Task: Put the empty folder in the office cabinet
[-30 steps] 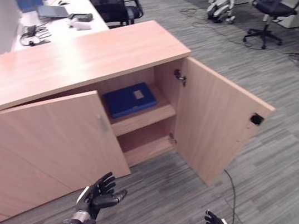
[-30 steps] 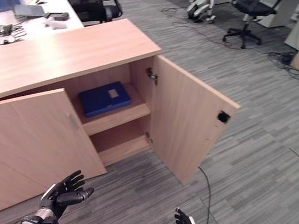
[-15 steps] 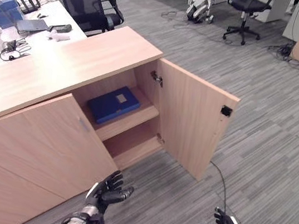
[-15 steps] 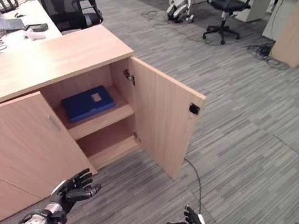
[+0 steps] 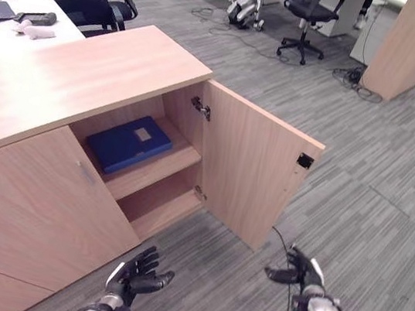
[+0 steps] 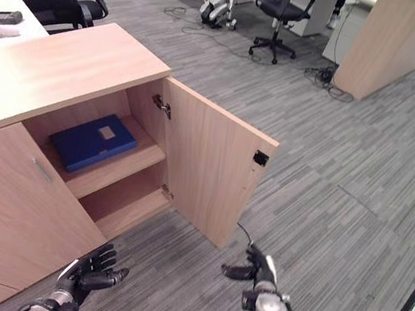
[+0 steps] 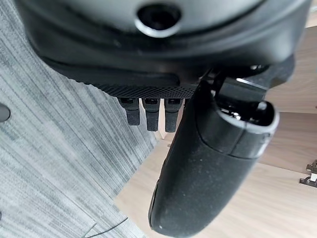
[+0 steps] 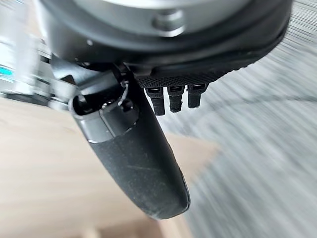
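No text can be read; the blue folder's point(image 5: 129, 144) pale label shows nothing legible.

Blue folder point(image 6: 92, 141) on cabinet shelf point(image 6: 124, 165)

You have two dark hands: the left hand point(image 5: 133, 279) and the right hand point(image 5: 298, 269), each on a silver-grey wrist. Up close, the left thumb point(image 7: 208, 168) is a matte black, rounded shell; the palm edge carries a ribbed rubber strip.
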Available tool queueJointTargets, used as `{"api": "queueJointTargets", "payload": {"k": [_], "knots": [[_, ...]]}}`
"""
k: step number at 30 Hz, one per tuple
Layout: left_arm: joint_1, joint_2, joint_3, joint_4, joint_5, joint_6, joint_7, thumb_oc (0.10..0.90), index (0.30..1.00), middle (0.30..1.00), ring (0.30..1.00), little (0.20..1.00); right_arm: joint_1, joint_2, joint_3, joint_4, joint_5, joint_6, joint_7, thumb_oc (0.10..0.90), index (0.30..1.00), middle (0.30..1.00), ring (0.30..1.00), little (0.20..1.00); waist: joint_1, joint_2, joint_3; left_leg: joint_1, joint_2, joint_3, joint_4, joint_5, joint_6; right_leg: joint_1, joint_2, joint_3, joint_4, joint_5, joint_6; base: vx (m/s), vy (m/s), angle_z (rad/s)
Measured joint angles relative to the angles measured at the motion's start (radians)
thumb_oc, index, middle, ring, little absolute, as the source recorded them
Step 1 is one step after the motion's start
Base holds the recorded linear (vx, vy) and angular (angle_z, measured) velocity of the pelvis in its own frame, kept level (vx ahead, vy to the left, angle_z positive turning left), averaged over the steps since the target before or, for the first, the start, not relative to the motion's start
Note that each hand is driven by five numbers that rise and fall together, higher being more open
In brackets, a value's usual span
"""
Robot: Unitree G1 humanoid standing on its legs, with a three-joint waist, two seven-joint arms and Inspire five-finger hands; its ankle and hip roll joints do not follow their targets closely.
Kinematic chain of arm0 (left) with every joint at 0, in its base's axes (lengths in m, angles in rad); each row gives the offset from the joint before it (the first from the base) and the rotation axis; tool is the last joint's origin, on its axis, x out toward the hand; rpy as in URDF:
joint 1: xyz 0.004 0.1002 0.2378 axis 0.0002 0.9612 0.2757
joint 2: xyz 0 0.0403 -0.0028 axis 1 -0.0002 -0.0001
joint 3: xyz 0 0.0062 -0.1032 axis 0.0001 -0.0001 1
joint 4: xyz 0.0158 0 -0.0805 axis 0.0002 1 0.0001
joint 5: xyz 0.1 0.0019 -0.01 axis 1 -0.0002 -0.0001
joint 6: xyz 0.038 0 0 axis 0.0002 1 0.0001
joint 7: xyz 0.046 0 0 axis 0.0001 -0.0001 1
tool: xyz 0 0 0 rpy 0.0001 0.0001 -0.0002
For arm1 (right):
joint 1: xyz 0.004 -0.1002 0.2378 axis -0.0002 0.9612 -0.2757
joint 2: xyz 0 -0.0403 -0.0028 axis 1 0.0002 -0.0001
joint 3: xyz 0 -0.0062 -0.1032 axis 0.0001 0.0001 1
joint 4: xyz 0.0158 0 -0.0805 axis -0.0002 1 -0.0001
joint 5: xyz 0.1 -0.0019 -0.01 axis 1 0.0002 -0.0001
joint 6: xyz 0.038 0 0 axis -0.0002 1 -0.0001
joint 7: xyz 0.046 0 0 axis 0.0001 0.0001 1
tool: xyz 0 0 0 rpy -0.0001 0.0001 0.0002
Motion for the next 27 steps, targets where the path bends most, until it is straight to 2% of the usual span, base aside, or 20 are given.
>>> {"api": "queueJointTargets", "payload": {"k": [3,10,16,20,27], "knots": [[0.03,0.035,-0.017,0.0,0.006,0.008,-0.014,0.8,0.9,0.9,0.9,0.9,-0.091,-0.054,-0.029,0.035,0.031,-0.012,-0.037,0.8,0.9,0.9,0.9,0.9,0.019,-0.013,-0.021,-0.001,0.004,-0.002,0.0,0.002,-0.003,0.0,0.004,-0.001,0.0,-0.001,-0.001,0.0,0.0,0.0],[0.044,0.045,-0.029,0.0,0.005,0.012,-0.016,0.8,0.9,0.9,0.9,0.9,-0.224,-0.125,-0.038,0.034,0.104,-0.02,-0.069,0.8,0.9,0.9,0.9,0.9,0.046,-0.009,-0.034,-0.004,0.003,-0.006,0.0,0.006,-0.005,-0.001,0.004,-0.007,0.0,0.001,-0.003,0.0,0.002,0.01],[0.038,0.045,-0.03,0.0,0.005,0.012,-0.017,0.8,0.9,0.9,0.9,0.9,-0.285,-0.125,0.041,0.035,0.108,-0.028,-0.071,0.8,0.9,0.9,0.9,0.9,0.054,-0.002,-0.039,-0.008,0.003,-0.013,0.003,0.007,-0.005,-0.001,0.006,-0.012,0.0,0.003,-0.004,0.0,0.007,0.03],[0.034,0.045,-0.03,-0.001,0.005,0.012,-0.015,0.8,0.9,0.9,0.9,0.9,-0.286,-0.103,0.07,0.036,0.109,-0.027,-0.07,0.8,0.9,0.9,0.9,0.9,0.074,0.003,-0.042,-0.01,0.002,-0.017,0.003,0.009,-0.005,0.0,0.005,-0.015,0.0,0.002,-0.004,0.0,0.002,0.01],[0.033,0.044,-0.038,0.0,0.005,0.012,-0.014,0.8,0.9,0.9,0.9,0.9,-0.322,-0.054,0.079,0.112,0.11,-0.023,-0.09,0.8,0.9,0.9,0.9,0.9,0.071,0.006,-0.043,-0.011,0.005,-0.027,0.003,0.013,-0.01,0.001,0.008,-0.022,0.0,0.002,-0.004,0.0,-0.002,0.0]]}}
